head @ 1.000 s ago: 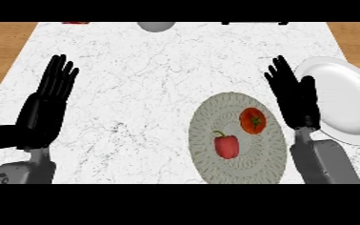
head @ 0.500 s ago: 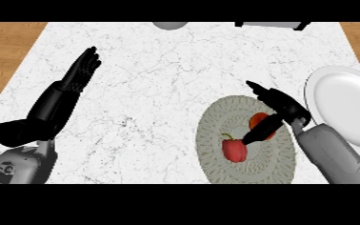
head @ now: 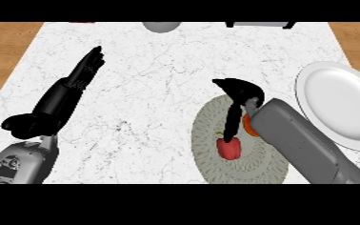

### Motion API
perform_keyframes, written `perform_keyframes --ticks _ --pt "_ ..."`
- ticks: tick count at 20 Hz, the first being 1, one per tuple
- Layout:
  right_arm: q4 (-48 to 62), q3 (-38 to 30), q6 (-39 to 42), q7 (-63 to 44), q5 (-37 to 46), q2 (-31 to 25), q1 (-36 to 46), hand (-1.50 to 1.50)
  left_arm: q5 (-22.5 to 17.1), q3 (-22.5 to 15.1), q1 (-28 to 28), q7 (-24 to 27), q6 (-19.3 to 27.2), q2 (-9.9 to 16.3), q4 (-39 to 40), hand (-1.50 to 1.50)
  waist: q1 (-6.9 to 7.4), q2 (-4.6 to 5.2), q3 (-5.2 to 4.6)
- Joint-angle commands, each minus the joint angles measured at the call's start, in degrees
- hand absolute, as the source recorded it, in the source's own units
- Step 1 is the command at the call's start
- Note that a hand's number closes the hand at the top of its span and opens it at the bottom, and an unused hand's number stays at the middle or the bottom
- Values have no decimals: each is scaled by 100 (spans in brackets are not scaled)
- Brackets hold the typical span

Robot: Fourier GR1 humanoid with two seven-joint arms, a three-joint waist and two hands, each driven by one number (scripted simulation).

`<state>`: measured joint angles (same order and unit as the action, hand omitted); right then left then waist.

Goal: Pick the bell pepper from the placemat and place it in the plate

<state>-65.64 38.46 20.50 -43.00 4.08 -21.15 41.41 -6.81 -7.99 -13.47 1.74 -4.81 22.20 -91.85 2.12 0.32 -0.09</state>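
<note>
One red bell pepper (head: 229,148) sits on the round grey placemat (head: 211,124), toward its lower middle, green stem up. Right next to it there's one more item on the mat, an orange-red tomato (head: 248,125) mostly hidden behind the right forearm. The right hand (head: 239,93) is hanging over the mat, fingers pointing left, with the thumb tip ending just above the pepper; it's not wrapped around anything. One white plate (head: 330,100) sits just off the mat's right edge, nothing on it. Over on the left side of the marble counter (head: 155,76), the left hand (head: 84,71) is just parked there, fingers straight and relaxed, well away from everything. So: one pepper, one tomato, one mat, one plate, two hands.
</note>
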Motion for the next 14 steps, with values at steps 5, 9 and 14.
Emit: perform_keyframes --ticks 5,9,14 --pt "1278 -634 1028 -1711 -815 1045 989 -150 117 -29 383 -92 69 -116 -406 0 -51 -27 6" --pt "1312 -685 1496 -2524 -1403 1186 1170 -150 288 -72 242 -9 151 -257 -51 0 -179 -36 -1" --pt "1705 -523 1804 -2580 -1407 838 1542 -150 156 3 126 -277 7 -200 -184 0 -183 -49 2"
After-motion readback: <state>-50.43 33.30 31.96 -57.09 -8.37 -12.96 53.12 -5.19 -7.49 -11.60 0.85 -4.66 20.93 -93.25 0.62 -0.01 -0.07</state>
